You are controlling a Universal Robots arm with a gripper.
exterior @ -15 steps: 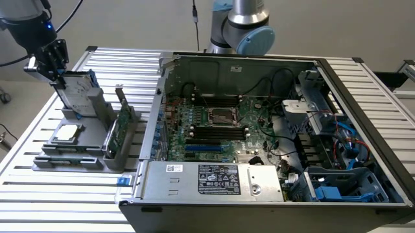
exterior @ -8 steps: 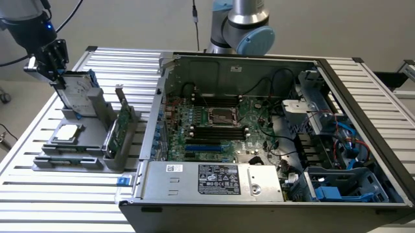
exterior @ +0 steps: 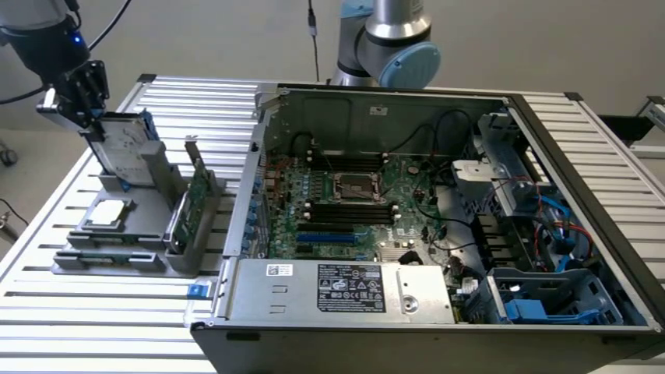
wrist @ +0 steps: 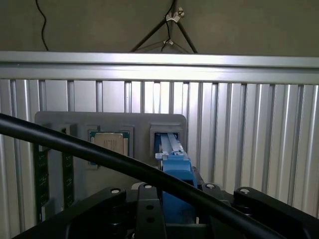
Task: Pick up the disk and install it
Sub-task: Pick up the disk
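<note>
One disk (exterior: 123, 149) is my concern. It stands on edge at the upper left of the exterior view, leaning a little, with its lower end at the slot of the grey holder (exterior: 156, 167). I cannot tell whether it is seated there or just clear of it. Stored upright, it offers its top edge, so my gripper (exterior: 81, 117) sits above it with the jaws clamped on that edge. In the wrist view the blue carrier lies between them. The open computer case (exterior: 582, 156) is well apart, toward the exterior view's right, so I judge installing not yet begun.
</note>
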